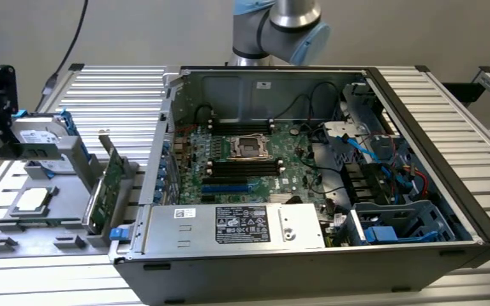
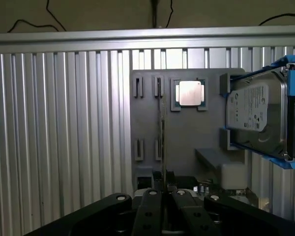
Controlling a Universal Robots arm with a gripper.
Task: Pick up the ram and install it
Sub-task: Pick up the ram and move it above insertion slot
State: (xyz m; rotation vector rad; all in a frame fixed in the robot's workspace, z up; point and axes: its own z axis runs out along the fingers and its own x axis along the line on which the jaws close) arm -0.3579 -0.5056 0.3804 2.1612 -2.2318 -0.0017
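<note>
- Gripping the ram [image 1: 41, 151] by its thin faces, your pincer [image 1: 2, 145] stands narrow, jaws closed on the stick as far as both views let me judge.
- From the wrist view, the ram [image 2: 162, 128] runs as a fine line out from between the tips of the pincer [image 2: 166, 196], with most of its visible length projecting to one side of the jaws.
- Directly beneath the pincer lies the grey holder plate [image 1: 66, 226] on the bench [image 1: 109, 95]. The ram appears lifted out of its slots, though I cannot rule out contact at its far end.
- Just beside the pincer stands the hard drive [image 1: 36, 135]. The processor chip [image 1: 32, 199] lies below it, and the expansion card [image 1: 104, 188] stands upright further off, between the pincer and the computer case [image 1: 449, 172].
- The memory slots [image 1: 245, 167] sit well apart from the pincer, deep inside the case.
- Risk, uneven hold: the long free end could sag or pivot in the jaws, and a tilted stick would not meet a slot squarely.
- Risk, collision: a low path toward the case would drive the free end into the hard drive, the expansion card or the case wall.
- Risk, snagging: the cables [image 1: 309, 102] hang near the slots and could catch the board.
- Risk, slip: you have a thin, smooth board in a narrow hold, and any knock could shift it unnoticed.
</note>
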